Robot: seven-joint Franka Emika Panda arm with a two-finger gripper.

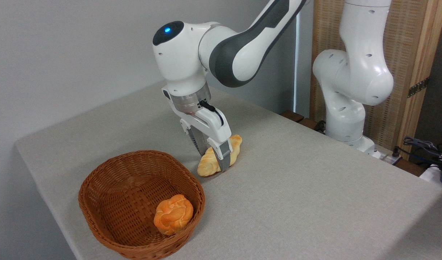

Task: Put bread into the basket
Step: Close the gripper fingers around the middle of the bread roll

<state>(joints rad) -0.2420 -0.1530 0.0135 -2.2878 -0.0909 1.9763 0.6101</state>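
While my pincer (213, 159) stands low over the table (296, 202), its two fingers are open around the middle of the bread (218, 156), one on each side, and the near finger hides part of the loaf. The bread rests on the cloth; it lies just beside the basket (108, 202), outside the far right rim, and a round bun (173, 214) sits inside the basket.
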